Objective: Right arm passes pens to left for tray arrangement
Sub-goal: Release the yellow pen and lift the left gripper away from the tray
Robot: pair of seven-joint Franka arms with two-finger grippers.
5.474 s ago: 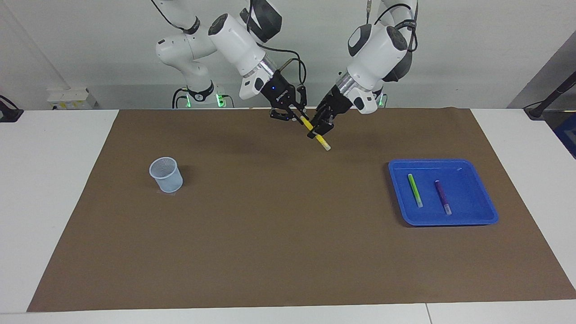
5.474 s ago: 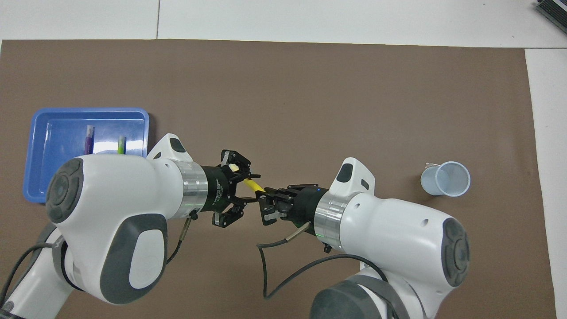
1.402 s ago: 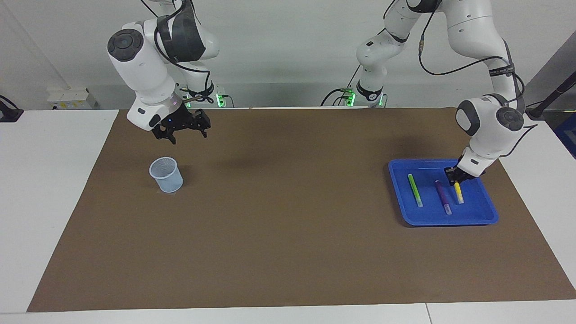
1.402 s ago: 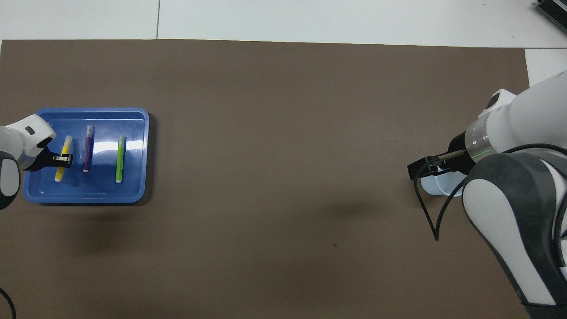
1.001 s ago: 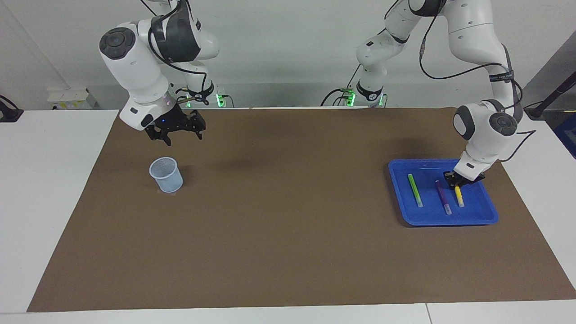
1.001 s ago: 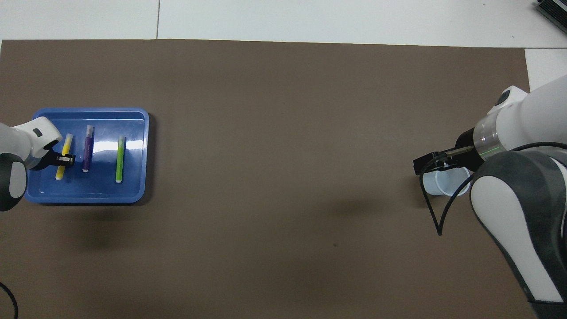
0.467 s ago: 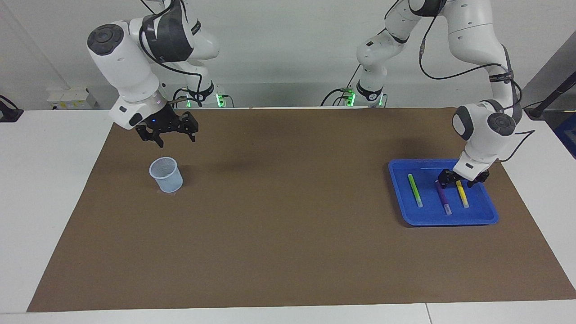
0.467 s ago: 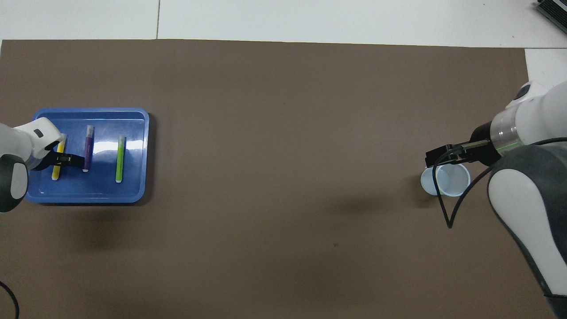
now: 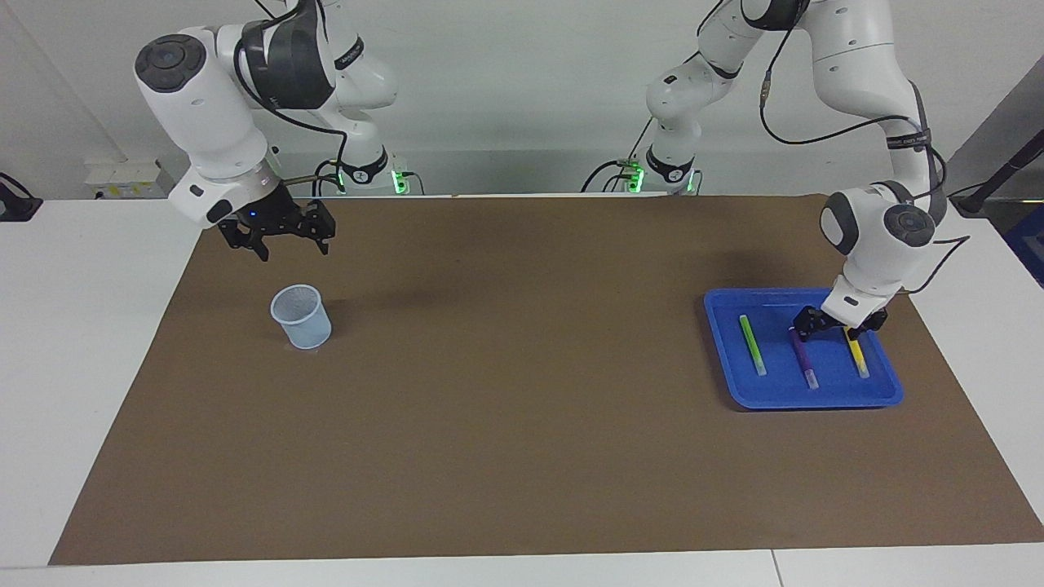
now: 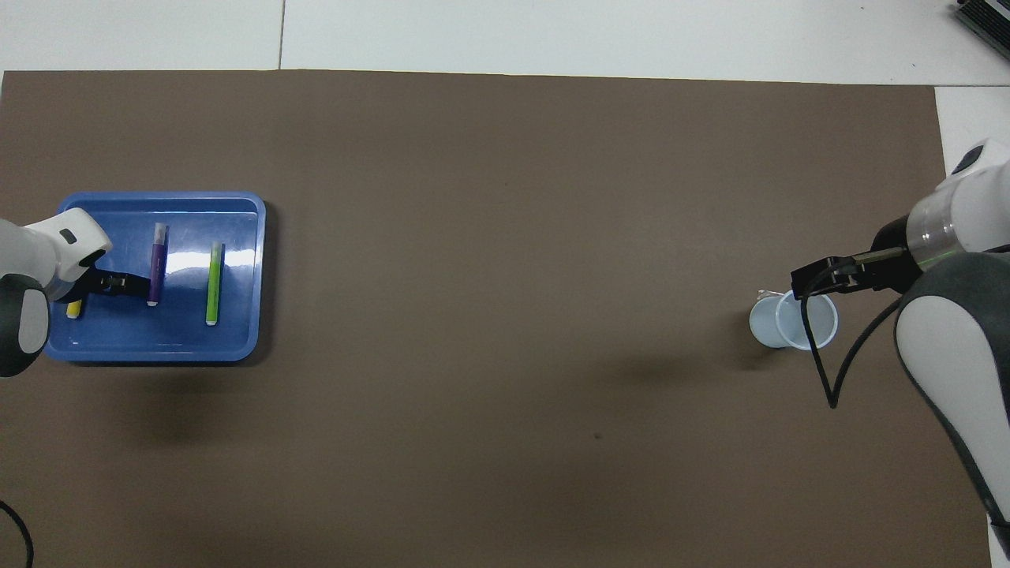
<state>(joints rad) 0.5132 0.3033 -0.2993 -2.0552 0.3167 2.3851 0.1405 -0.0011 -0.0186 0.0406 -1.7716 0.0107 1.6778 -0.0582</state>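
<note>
The blue tray (image 9: 816, 399) lies toward the left arm's end of the table. Three pens lie in it side by side: green (image 9: 752, 345), purple (image 9: 801, 352) and yellow (image 9: 856, 354). My left gripper (image 9: 840, 324) hangs open just over the tray, above the robot-side ends of the purple and yellow pens, and holds nothing. In the overhead view the left gripper (image 10: 118, 282) and its wrist cover most of the yellow pen (image 10: 73, 309), beside the purple pen (image 10: 155, 272) and green pen (image 10: 213, 282) in the tray (image 10: 158, 197). My right gripper (image 9: 292, 243) is open and empty, up in the air.
A small pale-blue mesh cup (image 9: 302, 316) stands on the brown mat (image 9: 522, 408) toward the right arm's end, with the right gripper (image 10: 821, 278) above the mat close by it. White table (image 9: 81, 367) borders the mat.
The left gripper opened and let go of the yellow pen, which now lies nearer the tray's outer rim. The right arm swung further toward its own end of the table.
</note>
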